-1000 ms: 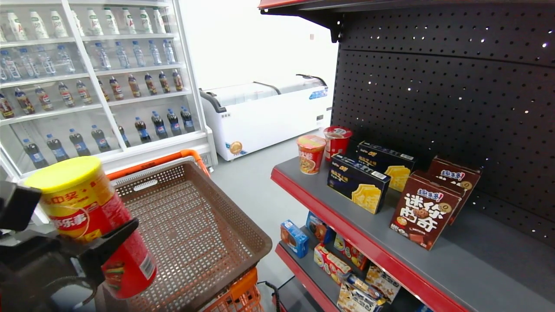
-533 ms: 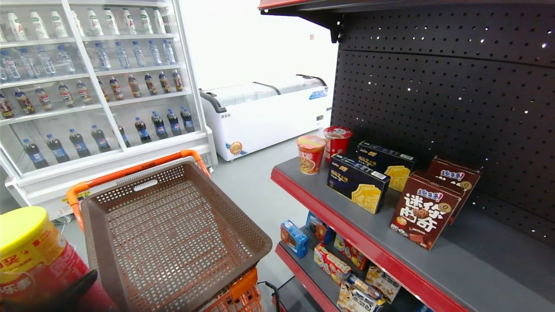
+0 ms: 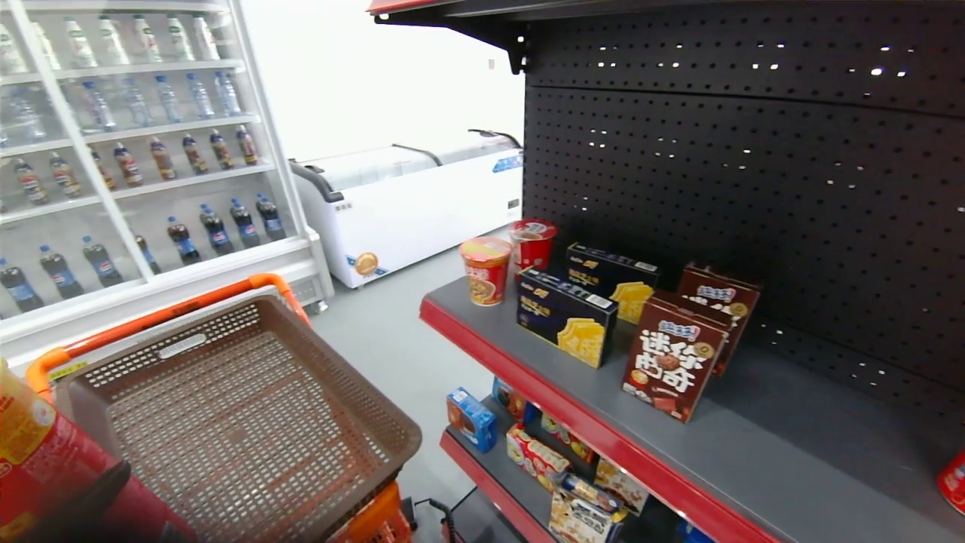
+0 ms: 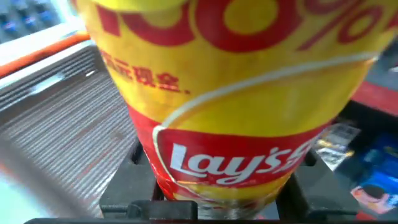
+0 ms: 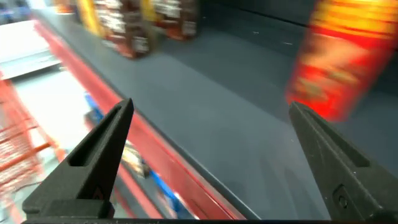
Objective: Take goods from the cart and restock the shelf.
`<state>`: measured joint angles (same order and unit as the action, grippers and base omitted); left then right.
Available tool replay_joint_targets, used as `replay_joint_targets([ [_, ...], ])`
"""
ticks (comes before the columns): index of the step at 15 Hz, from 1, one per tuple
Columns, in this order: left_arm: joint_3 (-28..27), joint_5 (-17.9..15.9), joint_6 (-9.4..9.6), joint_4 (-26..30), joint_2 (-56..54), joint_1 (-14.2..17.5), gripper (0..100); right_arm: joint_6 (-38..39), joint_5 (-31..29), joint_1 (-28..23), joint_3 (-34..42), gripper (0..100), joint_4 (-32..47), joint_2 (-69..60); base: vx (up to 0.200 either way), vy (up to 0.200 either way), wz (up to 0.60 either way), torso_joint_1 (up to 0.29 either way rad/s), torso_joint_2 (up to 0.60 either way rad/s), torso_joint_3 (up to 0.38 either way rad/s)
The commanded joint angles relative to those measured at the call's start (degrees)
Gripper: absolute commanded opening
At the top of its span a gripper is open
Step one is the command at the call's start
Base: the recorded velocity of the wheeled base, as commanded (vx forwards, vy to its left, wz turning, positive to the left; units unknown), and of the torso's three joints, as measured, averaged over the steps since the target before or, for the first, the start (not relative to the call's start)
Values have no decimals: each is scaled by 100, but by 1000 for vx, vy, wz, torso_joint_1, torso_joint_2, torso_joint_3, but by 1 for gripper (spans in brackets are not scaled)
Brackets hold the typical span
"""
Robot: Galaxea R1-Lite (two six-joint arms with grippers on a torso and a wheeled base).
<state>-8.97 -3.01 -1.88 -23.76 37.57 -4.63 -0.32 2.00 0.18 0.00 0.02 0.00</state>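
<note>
left gripper (image 4: 217, 198) clamped on chip can (image 3: 41, 456), lower left of head view, beside cart basket (image 3: 362, 377) | right gripper (image 5: 211, 155) spread wide, empty, over shelf (image 3: 754, 460) | tip: keep upright, swing over to bare grey stretch lower right, park beside other can (image 5: 339, 59)

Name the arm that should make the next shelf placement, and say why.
Left. The left gripper is shut on the chips can, held by the cart basket. The right gripper is open and empty above the grey shelf, near a red can on it.
</note>
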Motion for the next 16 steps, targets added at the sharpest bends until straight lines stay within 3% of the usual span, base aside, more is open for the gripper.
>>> replay_joint_targets([
  [1, 27, 2, -6, -6, -39, 6, 0, -3, 2, -1, 0, 100, -2, 9, 0, 0, -600, 2, 7, 2],
  [16, 53, 20, -41, 3, -57, 6, 0, -3, 2, -9, 0, 100, -2, 0, 0, 0, -560, 3, 2, 3],
])
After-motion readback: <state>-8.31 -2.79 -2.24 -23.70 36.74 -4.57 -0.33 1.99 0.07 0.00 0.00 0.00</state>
